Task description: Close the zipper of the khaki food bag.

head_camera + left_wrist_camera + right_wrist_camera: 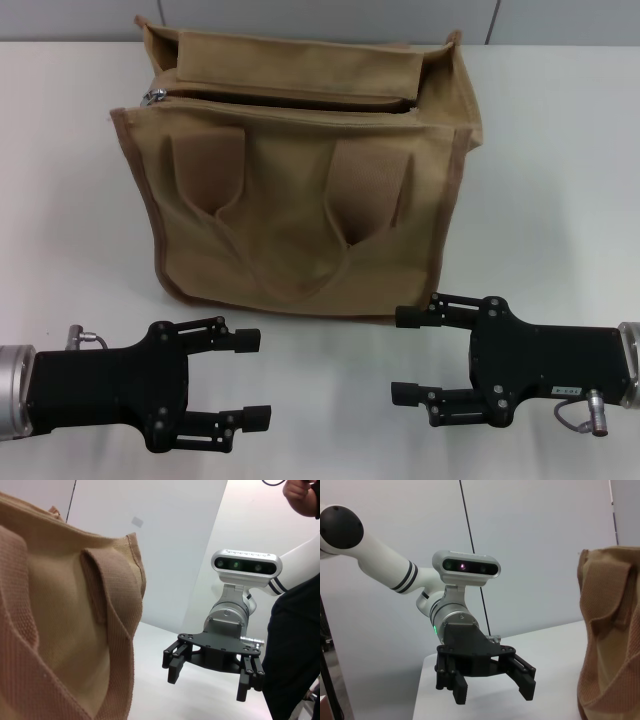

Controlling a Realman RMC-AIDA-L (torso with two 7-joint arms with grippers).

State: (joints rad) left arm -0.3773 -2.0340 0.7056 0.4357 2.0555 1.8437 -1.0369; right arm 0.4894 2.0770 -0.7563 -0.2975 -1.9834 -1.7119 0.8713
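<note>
**Two open grippers, zipper not yet reached**

Both grippers are held low over the white table, jaws spread wide and empty, fingertips turned toward each other. The left gripper is seen on one side, the right gripper on the other, and the khaki food bag stands just beyond them, its front panel and drooping handle nearest the fingertips. Neither gripper is touching the bag.

The zipper runs along the top panel, beyond the bag's front wall from both grippers, and appears still open. Its silver pull is judged to sit at the end nearer the left gripper.

For a clean closure, the bag would best be steadied at that end by one gripper while the pull is pinched narrowly by the other and drawn straight along the tape, kept level so the soft canvas is not bunched.

The pull is small and partly tucked under the fold; its tab orientation cannot be made out. The bag's interior is hidden.
</note>
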